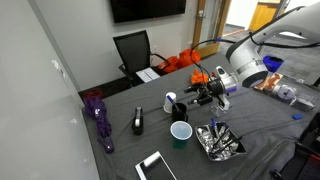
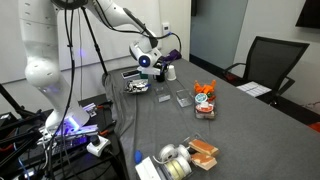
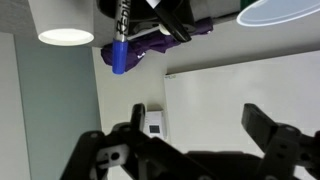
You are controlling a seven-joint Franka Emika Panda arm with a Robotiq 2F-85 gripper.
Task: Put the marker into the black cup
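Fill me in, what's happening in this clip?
The Franka arm's black Robotiq gripper hangs low over the dark grey table, aimed sideways at the cups. In the wrist view its fingers are spread and hold nothing. Ahead of it the blue-capped marker shows next to the small white cup, standing inside the small black cylindrical cup.

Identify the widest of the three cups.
The green cup with the white inside. The white cup and the black cup are both clearly narrower.
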